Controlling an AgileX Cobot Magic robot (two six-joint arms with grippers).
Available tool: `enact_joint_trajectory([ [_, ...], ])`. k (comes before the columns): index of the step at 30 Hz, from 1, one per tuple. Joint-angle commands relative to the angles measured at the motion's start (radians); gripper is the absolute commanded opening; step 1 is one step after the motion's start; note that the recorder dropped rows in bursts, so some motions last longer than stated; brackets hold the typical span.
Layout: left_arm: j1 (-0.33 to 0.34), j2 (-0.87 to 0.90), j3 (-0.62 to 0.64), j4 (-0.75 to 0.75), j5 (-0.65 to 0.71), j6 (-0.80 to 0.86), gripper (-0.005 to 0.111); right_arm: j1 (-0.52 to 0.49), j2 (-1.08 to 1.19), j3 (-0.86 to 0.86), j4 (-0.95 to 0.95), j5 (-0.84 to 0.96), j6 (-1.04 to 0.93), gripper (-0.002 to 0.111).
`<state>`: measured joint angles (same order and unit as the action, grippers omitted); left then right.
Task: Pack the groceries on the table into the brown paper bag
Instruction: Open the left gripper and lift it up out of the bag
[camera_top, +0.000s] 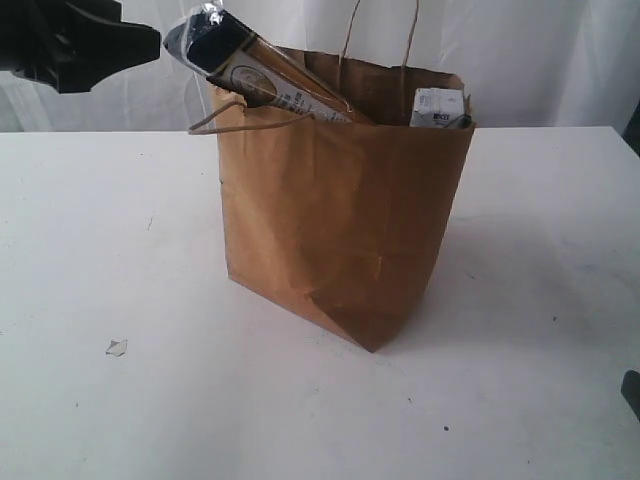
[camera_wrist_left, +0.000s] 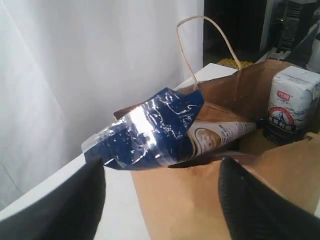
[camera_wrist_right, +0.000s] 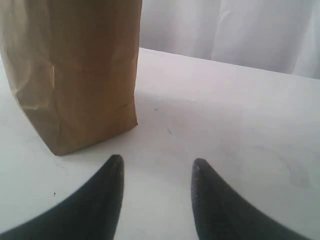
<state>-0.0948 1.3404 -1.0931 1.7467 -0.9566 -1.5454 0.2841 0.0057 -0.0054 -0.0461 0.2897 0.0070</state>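
Starting from the biggest thing, you have the table (camera_top: 100, 250) carrying the brown paper bag (camera_top: 340, 230). The bag stands upright and open, so things can go in from above. The long dark-blue noodle packet (camera_top: 250, 65) is too long for it: the lower end is inside, and the shiny upper end leans out over the rim toward your left arm. I judge that it rests there by its own weight. The small white-blue carton (camera_top: 437, 107) stands upright in the opposite corner, its top just above the rim. Your left gripper (camera_wrist_left: 162, 167) hovers just beside the packet's free end, jaws spread wide with nothing between them. Your right gripper (camera_wrist_right: 158, 161) is low over the table near the bag's foot, also spread and empty. A small white crumb (camera_top: 116, 347) lies well apart from the bag; it is no grocery. No other grocery shows outside the bag, so the packing seems nearly done.
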Motion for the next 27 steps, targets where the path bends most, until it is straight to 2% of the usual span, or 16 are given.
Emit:
enact_joint_trajectory([
  [1, 0.003, -0.017, 0.003, -0.002, 0.0, -0.001, 0.067, -0.005, -0.006, 0.005, -0.003, -0.008, 0.002, 0.041],
  [4, 0.006, -0.029, 0.003, -0.002, 0.009, -0.001, 0.067, -0.005, -0.006, 0.005, -0.003, -0.008, 0.002, 0.041],
  [12, 0.083, -0.097, 0.003, -0.002, 0.0, -0.011, 0.067, -0.005, -0.006, 0.005, -0.003, -0.008, 0.002, 0.041],
  [16, 0.083, -0.111, 0.003, -0.002, -0.009, -0.012, 0.067, -0.005, -0.006, 0.005, -0.003, -0.008, 0.002, 0.041],
  [23, 0.085, -0.159, 0.003, -0.002, 0.094, -0.025, 0.063, -0.005, -0.006, 0.005, -0.003, -0.008, 0.002, 0.041],
  [27, 0.124, -0.192, 0.003, -0.002, 0.133, -0.037, 0.06, -0.005, -0.006, 0.005, -0.003, -0.008, 0.002, 0.041],
])
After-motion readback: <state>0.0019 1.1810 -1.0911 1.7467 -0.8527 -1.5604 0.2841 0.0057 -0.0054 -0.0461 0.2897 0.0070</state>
